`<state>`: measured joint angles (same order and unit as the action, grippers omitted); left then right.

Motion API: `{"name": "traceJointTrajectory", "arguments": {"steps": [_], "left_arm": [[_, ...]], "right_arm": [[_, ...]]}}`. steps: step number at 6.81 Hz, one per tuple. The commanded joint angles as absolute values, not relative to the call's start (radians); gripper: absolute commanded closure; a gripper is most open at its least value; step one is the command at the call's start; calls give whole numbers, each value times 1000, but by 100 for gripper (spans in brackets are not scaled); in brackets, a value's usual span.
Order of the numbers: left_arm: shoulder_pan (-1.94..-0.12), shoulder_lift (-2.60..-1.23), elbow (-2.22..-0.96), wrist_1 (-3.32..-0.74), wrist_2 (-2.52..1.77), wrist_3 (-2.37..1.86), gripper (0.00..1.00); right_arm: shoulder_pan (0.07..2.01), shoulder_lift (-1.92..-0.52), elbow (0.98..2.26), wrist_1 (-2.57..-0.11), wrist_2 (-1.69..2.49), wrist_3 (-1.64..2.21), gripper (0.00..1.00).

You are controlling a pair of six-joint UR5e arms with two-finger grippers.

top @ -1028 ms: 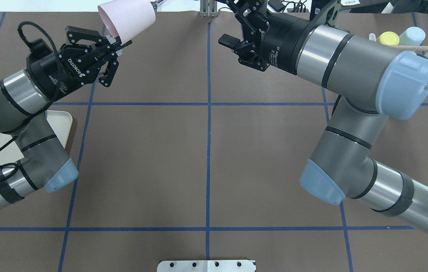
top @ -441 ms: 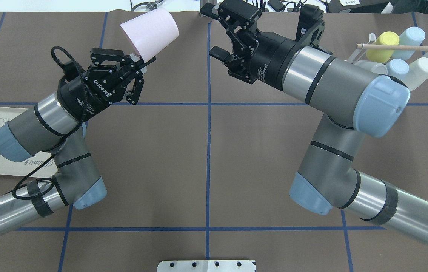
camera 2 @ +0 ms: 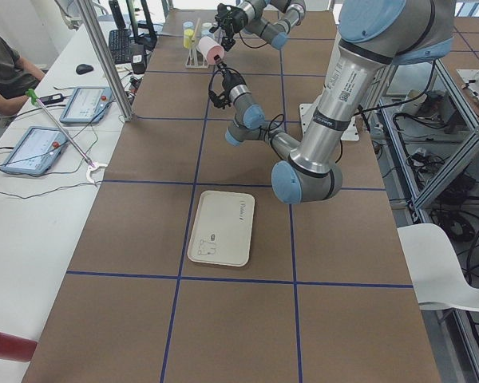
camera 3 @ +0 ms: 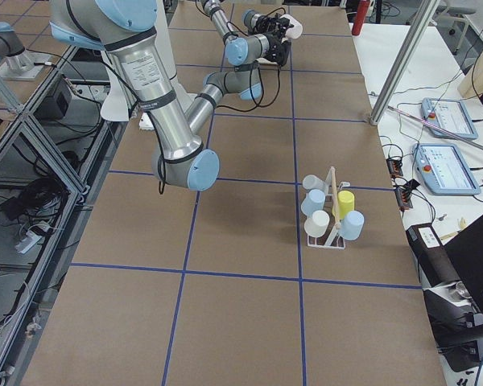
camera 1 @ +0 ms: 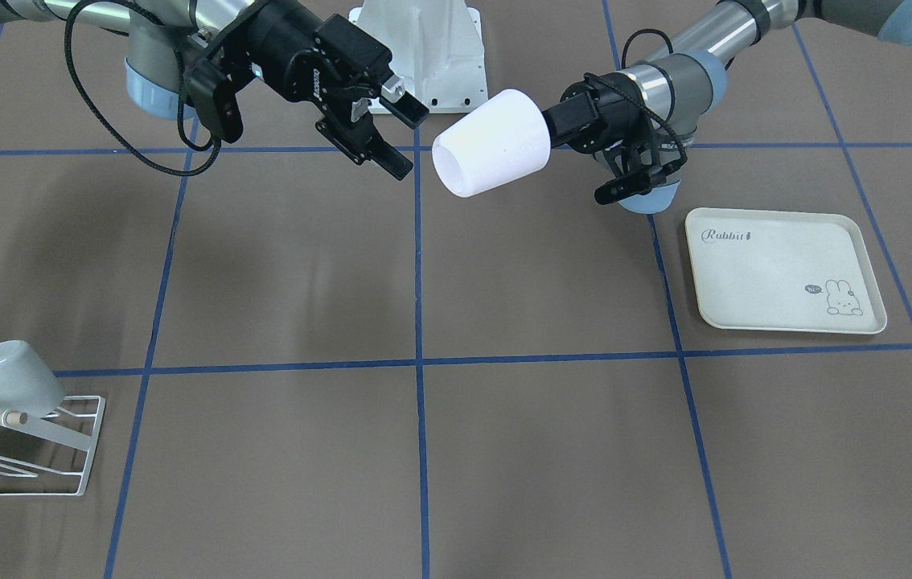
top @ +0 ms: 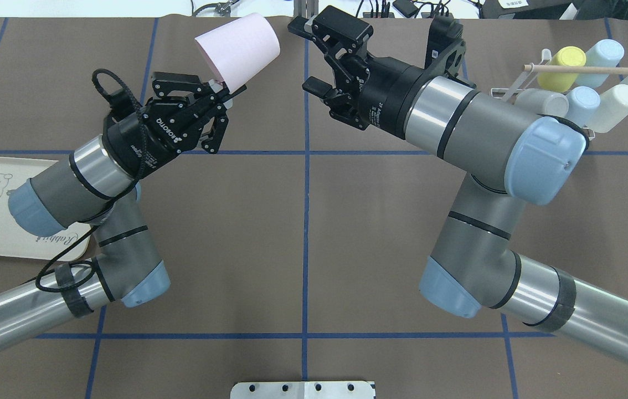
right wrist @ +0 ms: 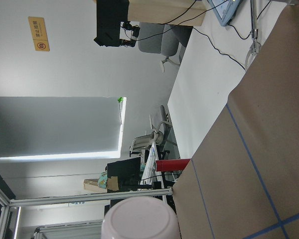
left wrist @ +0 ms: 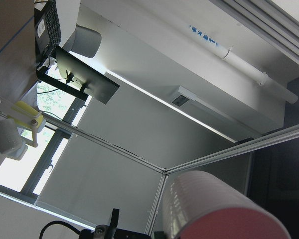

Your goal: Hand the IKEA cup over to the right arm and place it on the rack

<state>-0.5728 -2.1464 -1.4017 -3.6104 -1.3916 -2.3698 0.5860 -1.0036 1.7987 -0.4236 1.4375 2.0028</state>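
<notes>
Closing the gap since the earlier overhead frames, the left gripper (top: 222, 91) has carried the pink IKEA cup (top: 237, 47) nearer to the table's blue centre line, and the right gripper (top: 304, 55) now faces it from just across that line. The left arm has also slid off more of the rabbit-print tray (camera 1: 778, 273), and the right arm now hides less of the rack (camera 1: 62, 434). Two arms are at work, with one pink cup, one tray and one rack. The rack carries five other cups (top: 582, 102): one yellow, two pale blue, one grey and one white. The left gripper's jaws pinch the wall of the pink cup at its mouth and hold it in the air above the table's far half, just on the robot's left of the centre line. The cup's long axis runs tilted away from that gripper, with its closed base leading toward the right gripper and its open mouth at the left one. The right gripper's jaws stand spread wide, near the cup but apart from it.
</notes>
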Motion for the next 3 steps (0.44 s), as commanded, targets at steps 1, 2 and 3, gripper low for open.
{"name": "traceJointTrajectory", "arguments": {"steps": [1, 2, 3], "left_arm": [[-572, -2178, -1367, -3558, -1393, -2300, 100], [-568, -2178, -1365, -3547, -1393, -2281, 100], [-565, -2178, -1367, -3547, -1393, -2281, 100]], "right_arm": [[584, -1005, 1795, -425, 1437, 1924, 0], [586, -1008, 1795, -425, 1437, 1904, 0], [586, -1005, 1795, -429, 1424, 1904, 0]]}}
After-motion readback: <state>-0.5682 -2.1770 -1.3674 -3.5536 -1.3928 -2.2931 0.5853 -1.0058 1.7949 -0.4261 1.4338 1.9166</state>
